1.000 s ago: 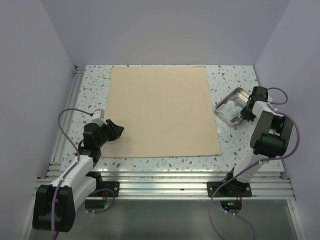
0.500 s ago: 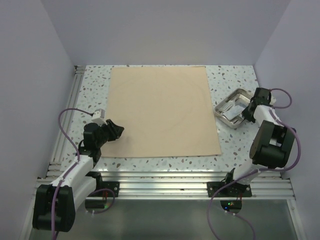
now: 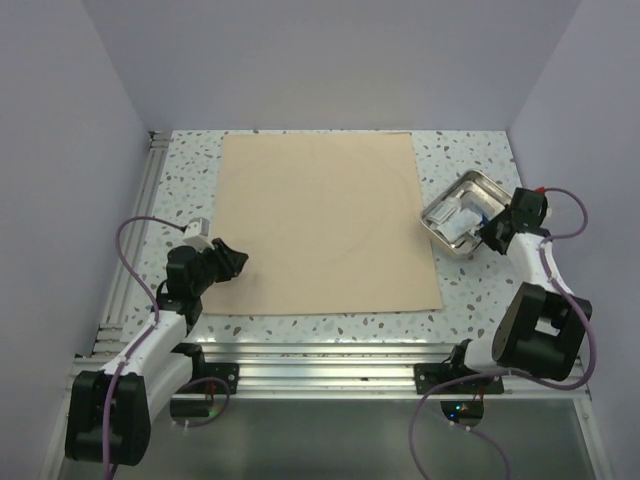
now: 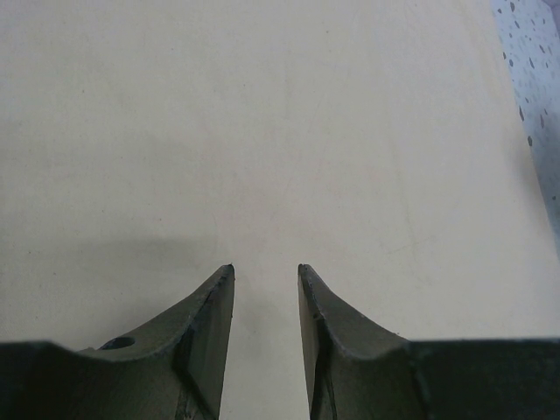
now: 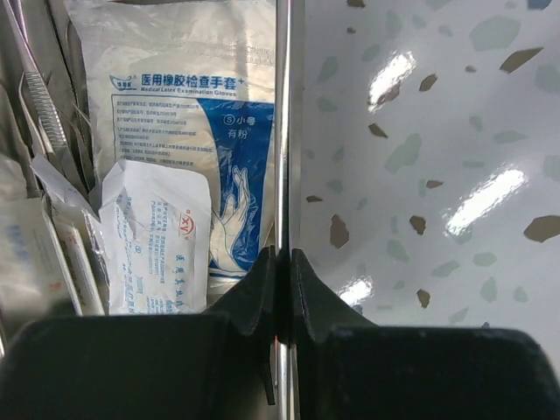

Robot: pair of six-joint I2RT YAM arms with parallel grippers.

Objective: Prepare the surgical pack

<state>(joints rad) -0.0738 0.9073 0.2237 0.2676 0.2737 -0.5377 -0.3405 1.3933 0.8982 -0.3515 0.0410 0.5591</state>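
Two grippers were out over the speckled table (image 3: 185,170). Nearest, the left gripper (image 3: 232,262) sat at the near left part of the sheet (image 3: 320,215), pointing across it toward the right. Its wrist view showed the jaws partly spread, with only bare tan cloth between the dark fingers (image 4: 206,306); the tips were held above the cloth. The sheet lay flat and square in the middle of the table, its near edge a little in from the table's near edge and its far edge close to the table's far edge. Farther back and to the right, just beside the sheet's right edge, was the tray (image 3: 443,194), turned cornerwise to the sheet. The right gripper (image 3: 488,231) met it at its near right side, jaws pressed together on the thin steel rim, one finger inside the tray and one outside over the table. Inside, the wrist view showed a small white sachet (image 5: 157,241) with red print lying closest to the fingers. It overlapped a larger blue and white glove packet (image 5: 184,114) that reached toward the tray's far end. Left of these, thin steel tools (image 5: 39,109) lay along the tray's side, partly under more white packets. Whether the tray rested flat or was tipped up could not be told.
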